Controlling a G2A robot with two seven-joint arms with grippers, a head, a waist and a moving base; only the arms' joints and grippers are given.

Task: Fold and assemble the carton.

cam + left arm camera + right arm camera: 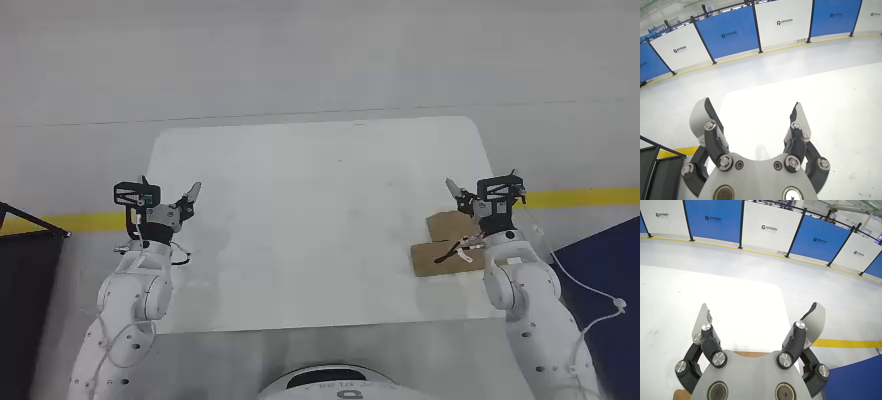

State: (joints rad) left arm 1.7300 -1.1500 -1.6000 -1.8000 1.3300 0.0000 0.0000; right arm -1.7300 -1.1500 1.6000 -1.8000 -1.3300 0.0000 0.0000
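Observation:
A flat brown cardboard carton [440, 244] lies unfolded near the right edge of the white table [320, 220], partly under the right arm. A strip of its cardboard [751, 353] peeks out beneath the wrist plate. My right gripper [455, 192] hovers just beyond the carton's far end, open and holding nothing; its fingers [703, 317] stand wide apart. My left gripper [190, 196] is at the table's left edge, far from the carton, also open and holding nothing, with its fingers [712, 115] spread over bare table.
A yellow floor line [60, 222] runs past both sides of the table. A dark frame [660, 166] stands off the table's left side. Blue and white fence panels [770, 228] ring the floor beyond the table.

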